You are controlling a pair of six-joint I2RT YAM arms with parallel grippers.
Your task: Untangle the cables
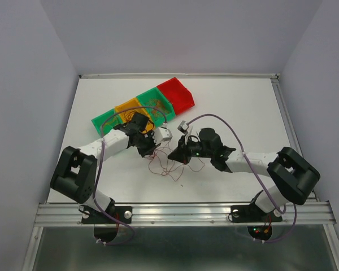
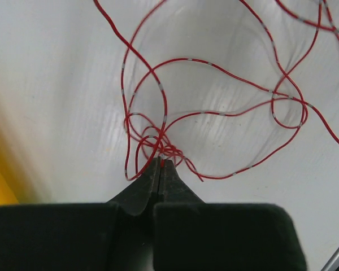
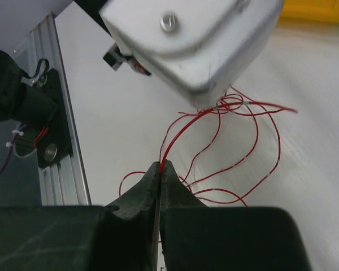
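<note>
The red cables (image 1: 172, 165) lie spread on the middle of the table (image 1: 243, 101), looped and crossed — little is judged done. A small knot is clamped by the closed left gripper (image 2: 160, 165), one strand by the right gripper (image 3: 160, 167) — the pulling apart is left.

Red cables (image 2: 160, 149) with pale bands, white table (image 2: 56, 84).
</note>
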